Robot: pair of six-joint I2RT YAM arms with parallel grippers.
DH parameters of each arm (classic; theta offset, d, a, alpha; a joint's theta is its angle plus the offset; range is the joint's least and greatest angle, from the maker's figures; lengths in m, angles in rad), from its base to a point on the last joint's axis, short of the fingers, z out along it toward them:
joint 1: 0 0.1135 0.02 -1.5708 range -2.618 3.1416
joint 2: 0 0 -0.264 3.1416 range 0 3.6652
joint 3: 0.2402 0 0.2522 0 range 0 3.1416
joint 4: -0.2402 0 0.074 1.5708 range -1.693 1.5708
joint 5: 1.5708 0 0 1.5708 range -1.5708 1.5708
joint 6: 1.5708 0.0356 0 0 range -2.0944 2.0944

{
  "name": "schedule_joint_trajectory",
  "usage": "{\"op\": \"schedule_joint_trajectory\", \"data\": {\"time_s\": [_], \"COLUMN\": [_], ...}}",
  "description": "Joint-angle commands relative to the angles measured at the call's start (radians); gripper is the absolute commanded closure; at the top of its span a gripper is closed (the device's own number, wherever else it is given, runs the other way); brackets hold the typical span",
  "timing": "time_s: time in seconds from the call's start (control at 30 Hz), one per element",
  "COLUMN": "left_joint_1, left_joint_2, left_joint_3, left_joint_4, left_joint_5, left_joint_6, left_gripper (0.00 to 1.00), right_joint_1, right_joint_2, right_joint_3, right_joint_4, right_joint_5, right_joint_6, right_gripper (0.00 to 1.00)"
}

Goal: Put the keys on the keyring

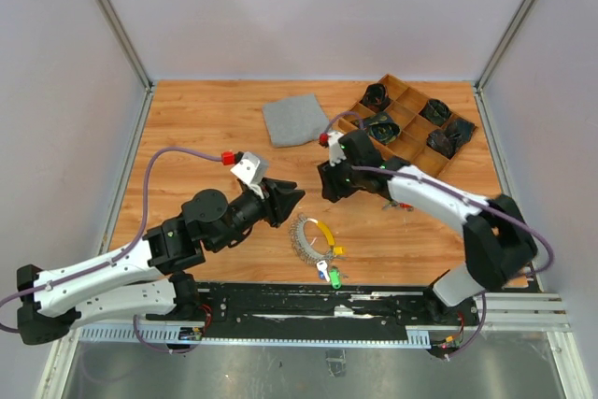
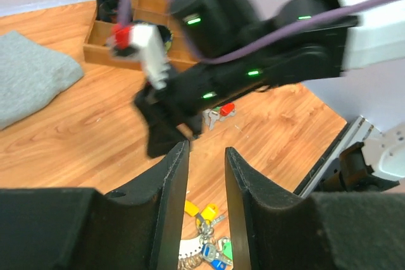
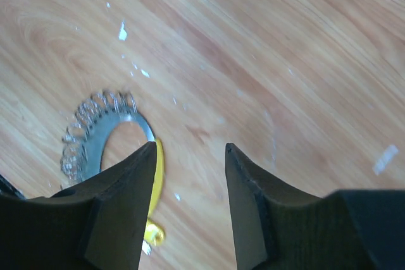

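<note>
The keyring, a silvery jagged loop, lies on the wooden table between the two arms. A yellow-headed key rests against its right side, and a blue key and a green key lie just in front of it. My left gripper hovers at the ring's upper left, open and holding nothing. Its wrist view shows the yellow key and blue key below its fingers. A red key lies just in front of my right arm. My right gripper is open above the bare wood beside the keyring.
A folded grey cloth lies at the back centre. A wooden divided tray holding dark items stands at the back right. A black rail runs along the table's near edge.
</note>
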Motion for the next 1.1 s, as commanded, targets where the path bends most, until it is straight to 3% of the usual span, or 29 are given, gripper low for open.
{"op": "schedule_joint_trajectory", "data": {"time_s": [0.0,0.1,0.2,0.3,0.5,0.67,1.07], "left_joint_1": [0.038,0.101,0.17,0.228,0.259,0.259,0.26], "left_joint_2": [0.0,0.005,0.009,0.006,-0.001,-0.029,-0.027], "left_joint_3": [-0.036,-0.067,-0.086,-0.091,-0.074,-0.089,-0.1], "left_joint_4": [-0.004,0.015,0.026,0.021,-0.004,-0.016,-0.015], "left_joint_5": [-0.051,-0.004,0.035,0.05,0.055,0.056,0.063], "left_joint_6": [-0.066,-0.107,-0.138,-0.157,-0.153,-0.175,-0.181], "left_gripper": [0.65,0.64,0.64,0.63,0.63,0.63,0.62], "right_joint_1": [-0.012,0.023,0.126,0.269,0.458,0.493,0.534], "right_joint_2": [-0.229,-0.414,-0.57,-0.613,-0.416,-0.292,-0.121], "right_joint_3": [-0.171,-0.312,-0.426,-0.47,-0.42,-0.408,-0.316], "right_joint_4": [-0.033,-0.059,-0.021,0.034,0.079,0.147,0.086], "right_joint_5": [0.114,0.103,0.087,0.096,0.123,0.115,0.169], "right_joint_6": [0.049,0.132,0.261,0.365,0.408,0.436,0.406], "right_gripper": [0.5,0.51,0.69,0.83,0.93,0.99,0.99]}}
